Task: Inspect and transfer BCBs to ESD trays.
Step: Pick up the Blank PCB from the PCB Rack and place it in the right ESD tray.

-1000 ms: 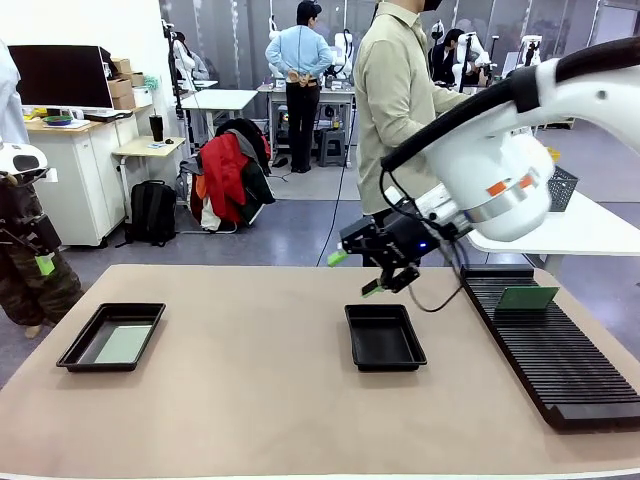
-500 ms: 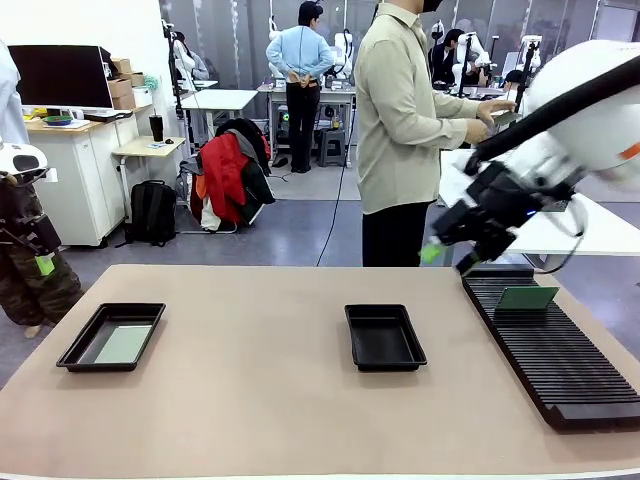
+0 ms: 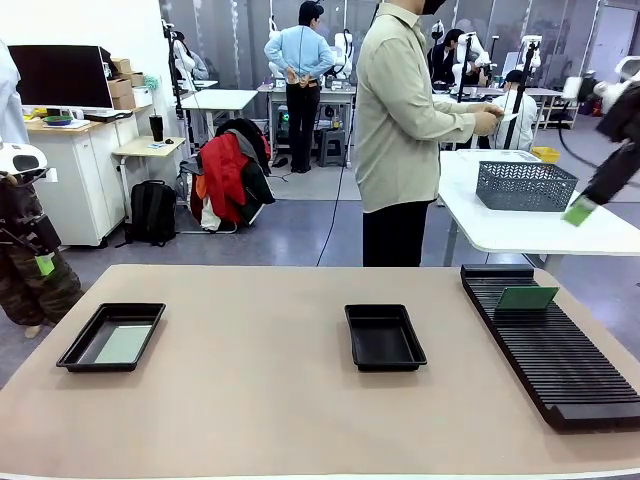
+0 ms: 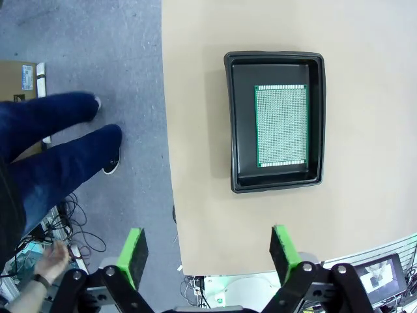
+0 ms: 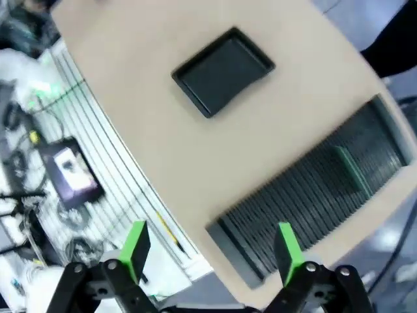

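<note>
Lying flat, BCB lengthwise in tray

The right gripper moved from above the middle ESD tray rightward, passed the slotted rack's far end, and rose to the front view's right edge.

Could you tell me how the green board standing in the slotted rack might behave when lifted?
The green board looks thin and flat, so it is probably light and fairly stiff. Standing on edge in the rack, it may tip if nudged sideways.
</note>
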You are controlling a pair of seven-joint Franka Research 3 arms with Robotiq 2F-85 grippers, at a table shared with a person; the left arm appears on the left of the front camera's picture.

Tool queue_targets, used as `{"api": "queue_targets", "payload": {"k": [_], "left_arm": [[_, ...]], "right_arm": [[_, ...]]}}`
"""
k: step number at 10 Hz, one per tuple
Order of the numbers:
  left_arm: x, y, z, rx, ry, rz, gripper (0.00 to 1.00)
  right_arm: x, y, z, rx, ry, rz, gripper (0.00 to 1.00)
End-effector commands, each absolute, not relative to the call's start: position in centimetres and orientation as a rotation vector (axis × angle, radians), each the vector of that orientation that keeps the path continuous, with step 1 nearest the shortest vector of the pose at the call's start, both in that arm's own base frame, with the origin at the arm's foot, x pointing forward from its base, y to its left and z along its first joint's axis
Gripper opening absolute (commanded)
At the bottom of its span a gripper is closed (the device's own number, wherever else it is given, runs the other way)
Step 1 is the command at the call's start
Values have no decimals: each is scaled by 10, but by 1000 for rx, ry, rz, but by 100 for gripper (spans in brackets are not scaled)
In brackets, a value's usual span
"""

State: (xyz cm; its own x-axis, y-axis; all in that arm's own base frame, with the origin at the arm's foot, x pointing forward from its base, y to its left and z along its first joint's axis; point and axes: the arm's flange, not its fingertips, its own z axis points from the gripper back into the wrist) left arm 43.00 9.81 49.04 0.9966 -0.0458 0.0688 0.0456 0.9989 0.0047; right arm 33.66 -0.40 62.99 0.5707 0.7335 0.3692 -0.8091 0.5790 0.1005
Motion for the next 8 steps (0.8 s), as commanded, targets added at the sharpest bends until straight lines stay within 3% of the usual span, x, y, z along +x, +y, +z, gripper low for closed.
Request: {"api": "queue_targets", "payload": {"k": [1, 5, 8], "left_arm": [[430, 98, 489, 2, -78, -42, 100], [430, 98, 489, 2, -78, -42, 100], [430, 98, 489, 2, -78, -42, 100]], "right_arm": [[335, -24, 648, 152, -329, 1130, 100], [323, -47, 682, -92, -256, 1456, 100], [317, -53, 693, -136, -257, 1569, 100]]}}
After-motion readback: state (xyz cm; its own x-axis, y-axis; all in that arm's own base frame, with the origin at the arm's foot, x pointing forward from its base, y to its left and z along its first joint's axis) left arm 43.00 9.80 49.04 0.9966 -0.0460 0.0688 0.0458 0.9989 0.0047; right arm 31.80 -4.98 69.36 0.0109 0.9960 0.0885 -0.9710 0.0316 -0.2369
